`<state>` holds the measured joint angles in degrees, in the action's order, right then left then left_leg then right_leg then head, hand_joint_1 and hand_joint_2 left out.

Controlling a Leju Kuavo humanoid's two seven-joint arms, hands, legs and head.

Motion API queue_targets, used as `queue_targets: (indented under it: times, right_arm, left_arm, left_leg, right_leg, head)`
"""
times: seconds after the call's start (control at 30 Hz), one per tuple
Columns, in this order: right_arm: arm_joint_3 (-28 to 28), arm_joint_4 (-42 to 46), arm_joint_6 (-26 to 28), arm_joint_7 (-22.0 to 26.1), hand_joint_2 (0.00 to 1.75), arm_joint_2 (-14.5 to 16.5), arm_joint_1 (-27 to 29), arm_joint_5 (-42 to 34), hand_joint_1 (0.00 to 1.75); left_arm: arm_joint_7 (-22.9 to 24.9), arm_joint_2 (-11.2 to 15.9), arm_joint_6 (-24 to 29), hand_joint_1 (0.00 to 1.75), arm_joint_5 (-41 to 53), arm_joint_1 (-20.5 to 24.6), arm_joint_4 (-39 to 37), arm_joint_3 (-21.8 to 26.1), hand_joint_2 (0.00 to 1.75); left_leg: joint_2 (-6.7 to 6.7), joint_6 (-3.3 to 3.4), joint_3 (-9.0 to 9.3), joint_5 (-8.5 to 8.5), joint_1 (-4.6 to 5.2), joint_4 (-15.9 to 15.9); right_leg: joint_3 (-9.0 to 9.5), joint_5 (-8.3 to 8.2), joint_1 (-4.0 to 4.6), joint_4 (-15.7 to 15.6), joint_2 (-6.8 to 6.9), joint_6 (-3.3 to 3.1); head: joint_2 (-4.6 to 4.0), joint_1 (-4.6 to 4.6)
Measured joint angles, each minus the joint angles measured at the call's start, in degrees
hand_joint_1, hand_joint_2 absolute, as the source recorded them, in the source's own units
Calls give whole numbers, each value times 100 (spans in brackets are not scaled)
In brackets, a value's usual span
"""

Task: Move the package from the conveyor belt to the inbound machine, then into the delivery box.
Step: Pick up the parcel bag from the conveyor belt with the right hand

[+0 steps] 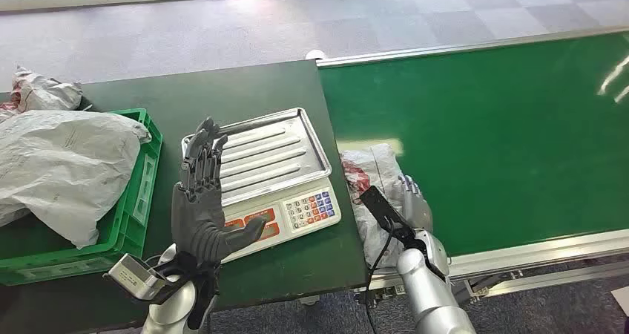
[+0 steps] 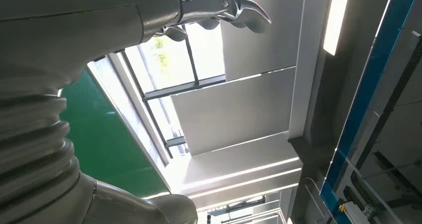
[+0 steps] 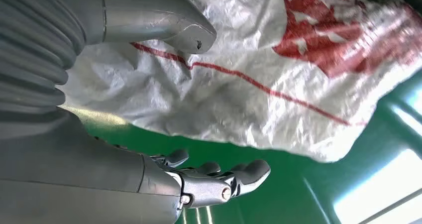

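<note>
The package [image 1: 374, 174] is a crumpled white-grey plastic bag with red print, lying at the near left end of the green conveyor belt [image 1: 504, 133]. My right hand [image 1: 415, 204] sits at the bag's right side, low over the belt. In the right wrist view its thumb [image 3: 191, 32] touches the package [image 3: 278, 84], while the fingers [image 3: 229, 179] are spread over bare belt, apart from the bag. My left hand [image 1: 202, 200] is raised, empty, fingers straight and apart, just left of the scale [image 1: 285, 211] with its steel tray [image 1: 271, 156]. A green crate [image 1: 142, 193] holds grey bags.
The scale stands on a dark green table [image 1: 222, 89] beside the belt. Large grey bags [image 1: 59, 163] spill over the crate at the far left. The belt's metal rail [image 1: 534, 249] runs along the near edge. Grey carpet floor lies beyond.
</note>
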<state>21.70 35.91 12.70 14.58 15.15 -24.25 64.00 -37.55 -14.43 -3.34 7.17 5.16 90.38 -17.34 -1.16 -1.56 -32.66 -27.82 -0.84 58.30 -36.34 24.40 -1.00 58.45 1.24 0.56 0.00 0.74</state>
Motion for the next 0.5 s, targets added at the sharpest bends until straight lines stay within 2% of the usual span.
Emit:
queue_targets:
  times: [0.13,0.5]
  right_arm:
    - [-54,-293,-83,30,175,-53,-120,36,0]
    - [-754,-1117,-720,125,175,-63,-765,255,0]
  left_arm:
    - [-12,0,-5,0,0,9,-22,5,175]
    - [-37,0,-57,0,-19,279,-63,20,175]
  left_leg:
    - [-3,1,-3,-6,3,1]
    - [-3,-2,2,0,4,1]
  right_leg:
    - [-1,-1,-3,-1,-4,1]
    - [-2,-4,-2,0,-5,0]
  head:
    - [0,0]
    - [0,2]
